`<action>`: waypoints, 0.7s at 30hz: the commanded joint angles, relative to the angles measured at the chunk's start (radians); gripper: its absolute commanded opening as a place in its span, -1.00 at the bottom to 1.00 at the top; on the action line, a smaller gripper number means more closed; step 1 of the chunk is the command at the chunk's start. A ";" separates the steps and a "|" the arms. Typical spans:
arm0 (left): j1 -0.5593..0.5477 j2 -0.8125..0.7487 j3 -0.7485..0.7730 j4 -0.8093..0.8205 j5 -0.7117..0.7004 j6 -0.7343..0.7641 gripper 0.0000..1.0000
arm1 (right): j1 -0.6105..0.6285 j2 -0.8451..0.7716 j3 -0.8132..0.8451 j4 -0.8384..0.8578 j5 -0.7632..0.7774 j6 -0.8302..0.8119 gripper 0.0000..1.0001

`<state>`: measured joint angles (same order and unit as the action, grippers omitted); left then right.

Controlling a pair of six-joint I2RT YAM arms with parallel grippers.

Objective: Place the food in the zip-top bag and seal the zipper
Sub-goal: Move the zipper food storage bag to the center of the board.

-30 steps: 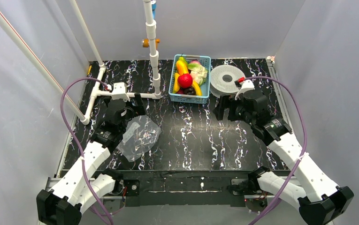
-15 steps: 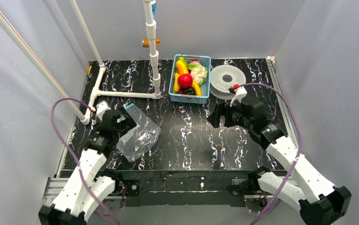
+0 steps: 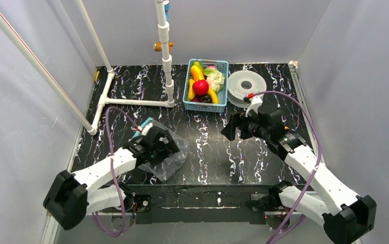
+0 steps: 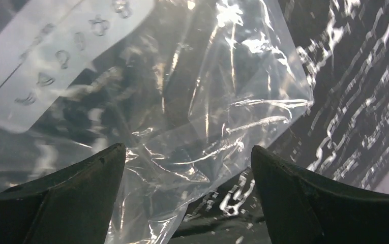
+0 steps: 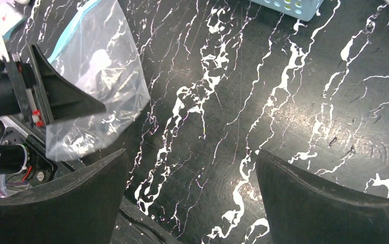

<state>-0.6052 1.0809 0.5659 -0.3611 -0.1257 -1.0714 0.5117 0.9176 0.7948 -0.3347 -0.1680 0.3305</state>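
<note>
The zip-top bag (image 3: 172,158) lies flat and crinkled on the dark marbled table, near left. It fills the left wrist view (image 4: 207,76) and shows at the upper left of the right wrist view (image 5: 100,66), with its pale-blue zipper (image 5: 75,30) along the far edge. My left gripper (image 3: 168,148) hovers open over the bag (image 4: 186,152), holding nothing. My right gripper (image 3: 231,131) is open and empty over bare table (image 5: 189,157), right of the bag. The food sits in the blue basket (image 3: 187,94): red apple (image 3: 200,87), banana (image 3: 197,72), cauliflower (image 3: 216,80), a dark eggplant (image 3: 204,99).
A white round disc (image 3: 246,86) lies right of the basket. A white pipe frame (image 3: 131,101) with an upright pipe (image 3: 167,51) stands at the back left. White walls close in the table on three sides.
My left arm swung from the far left toward the middle and now sits over the bag, which shifted right and nearer. My right gripper moved a little left.
</note>
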 commanded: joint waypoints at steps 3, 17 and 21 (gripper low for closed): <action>-0.228 0.221 0.162 0.150 -0.011 -0.146 0.86 | 0.004 0.088 0.026 -0.012 -0.049 0.026 0.99; -0.319 -0.098 0.381 -0.343 -0.339 0.311 0.97 | 0.143 0.177 -0.092 0.136 -0.038 0.299 1.00; -0.275 -0.130 0.443 -0.493 -0.399 0.400 0.97 | 0.283 0.305 -0.045 0.163 0.106 0.418 1.00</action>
<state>-0.9165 0.9672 0.9497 -0.6117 -0.3946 -0.8165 0.6853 1.1294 0.7113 -0.2596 -0.1688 0.5884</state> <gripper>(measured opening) 0.981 0.997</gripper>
